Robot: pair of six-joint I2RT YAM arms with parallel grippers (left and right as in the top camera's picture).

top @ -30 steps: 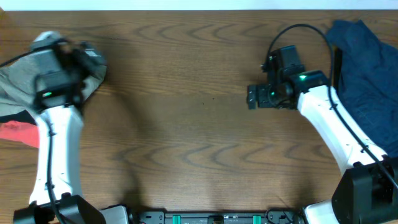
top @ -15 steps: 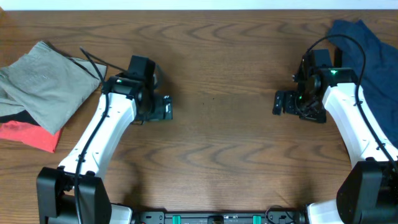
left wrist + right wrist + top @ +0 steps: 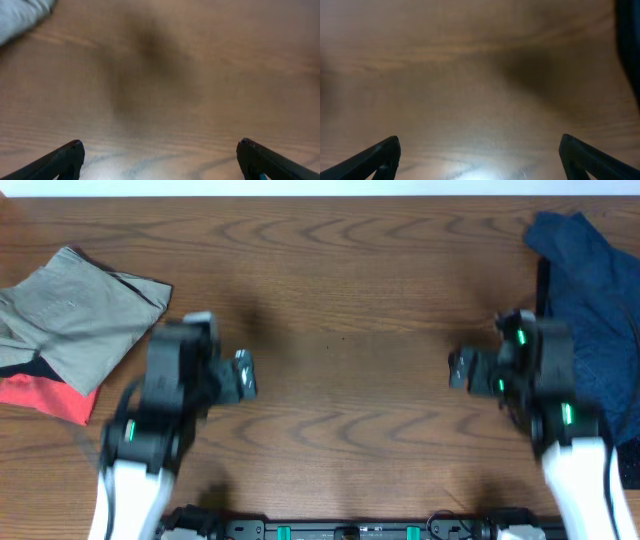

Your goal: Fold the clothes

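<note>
The khaki-grey shorts lie folded at the far left of the table, on top of a red garment. A corner of them shows at the top left of the left wrist view. My left gripper is open and empty over bare wood, right of the shorts. In its wrist view the fingers are wide apart. My right gripper is open and empty over bare wood, its fingers wide apart in its wrist view.
A dark blue garment lies heaped at the far right, beside my right arm; its edge shows in the right wrist view. The wooden table spans the view.
My left arm let go of the shorts at the far left and pulled back toward the front. My right arm also drew back toward the front. Both are blurred with motion.
</note>
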